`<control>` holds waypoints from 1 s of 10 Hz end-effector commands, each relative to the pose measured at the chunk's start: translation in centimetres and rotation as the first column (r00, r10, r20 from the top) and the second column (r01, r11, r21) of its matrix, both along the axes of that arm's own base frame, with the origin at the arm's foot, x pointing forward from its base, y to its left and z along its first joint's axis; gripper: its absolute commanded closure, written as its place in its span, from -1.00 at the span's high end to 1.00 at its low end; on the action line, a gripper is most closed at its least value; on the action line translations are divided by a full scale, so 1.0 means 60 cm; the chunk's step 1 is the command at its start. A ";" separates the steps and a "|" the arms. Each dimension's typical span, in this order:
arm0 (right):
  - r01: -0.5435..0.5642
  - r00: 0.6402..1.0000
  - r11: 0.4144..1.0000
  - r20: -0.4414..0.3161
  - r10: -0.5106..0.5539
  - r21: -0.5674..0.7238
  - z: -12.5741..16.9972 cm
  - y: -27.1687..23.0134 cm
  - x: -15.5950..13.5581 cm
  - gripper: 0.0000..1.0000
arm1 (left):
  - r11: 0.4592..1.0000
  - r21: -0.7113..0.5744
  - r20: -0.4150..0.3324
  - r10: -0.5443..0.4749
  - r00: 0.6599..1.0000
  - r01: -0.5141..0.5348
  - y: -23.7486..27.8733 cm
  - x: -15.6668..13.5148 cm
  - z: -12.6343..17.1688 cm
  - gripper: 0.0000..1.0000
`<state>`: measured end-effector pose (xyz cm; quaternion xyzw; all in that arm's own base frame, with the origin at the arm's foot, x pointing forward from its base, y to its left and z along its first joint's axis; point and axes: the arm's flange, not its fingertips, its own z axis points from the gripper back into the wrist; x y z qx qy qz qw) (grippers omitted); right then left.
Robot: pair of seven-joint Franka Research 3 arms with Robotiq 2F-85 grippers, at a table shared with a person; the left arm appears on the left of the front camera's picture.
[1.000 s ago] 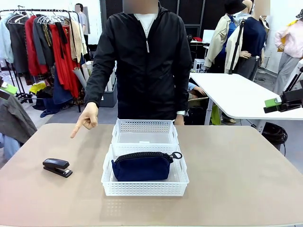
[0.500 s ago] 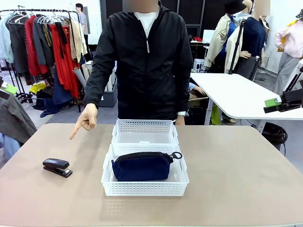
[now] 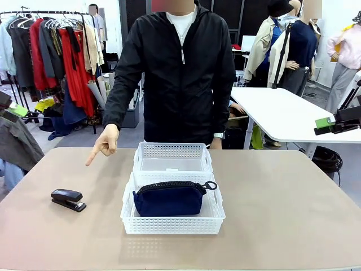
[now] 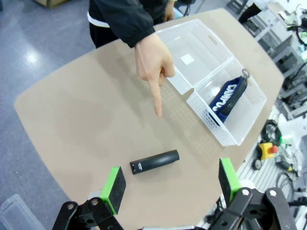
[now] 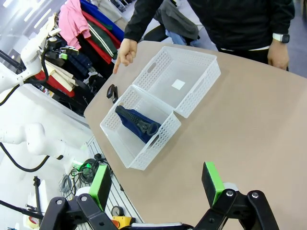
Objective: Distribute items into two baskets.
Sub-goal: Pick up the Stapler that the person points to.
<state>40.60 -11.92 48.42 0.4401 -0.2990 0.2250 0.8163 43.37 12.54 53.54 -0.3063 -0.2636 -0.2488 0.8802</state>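
Left gripper point(image 4: 171, 178): jaws spread wide, nothing between the green pads point(image 4: 113, 189); held above the robot's left part of the table point(image 3: 282, 214).
Right gripper point(image 5: 157, 182): jaws likewise wide and empty; held above the table's near edge.
Near basket point(image 3: 172, 226): white, lattice-sided, at mid-table; contains the pouch.
Pouch point(image 3: 169, 199): navy blue fabric; stands on its long edge inside the near basket, black zipper uppermost, ring pull point(image 3: 210, 185) at the end toward the robot's right.
Stapler point(image 3: 68, 199): small, black; lies flat on the bare table to the robot's left of the near basket, well apart from it and outside both baskets.
Far basket point(image 3: 173, 151): white, same pattern, set directly behind the near basket with long sides against each other; a small white label point(image 4: 187, 59) on its floor.
Pointing hand point(image 3: 107, 142): the person's, index finger aimed down at the table on the stapler's side; clear of the stapler and beside the far basket.
Person: black jacket, standing at the far edge.
Clothes rack point(image 3: 62, 51): hung garments, behind, to the robot's left.
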 end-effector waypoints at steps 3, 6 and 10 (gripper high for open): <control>0.001 1.000 1.000 0.001 -0.001 0.002 0.000 0.001 -0.003 1.00 | 0.991 0.083 -0.053 -0.099 0.994 0.103 -0.013 0.020 -0.018 1.00; 0.001 1.000 1.000 0.001 -0.001 0.002 0.000 0.001 -0.003 1.00 | 0.961 0.144 -0.103 -0.223 0.969 0.236 -0.030 0.034 -0.051 1.00; 0.001 1.000 1.000 0.001 -0.001 0.002 0.000 0.001 -0.003 1.00 | 0.873 0.211 -0.104 -0.426 0.899 0.439 -0.070 0.054 -0.092 1.00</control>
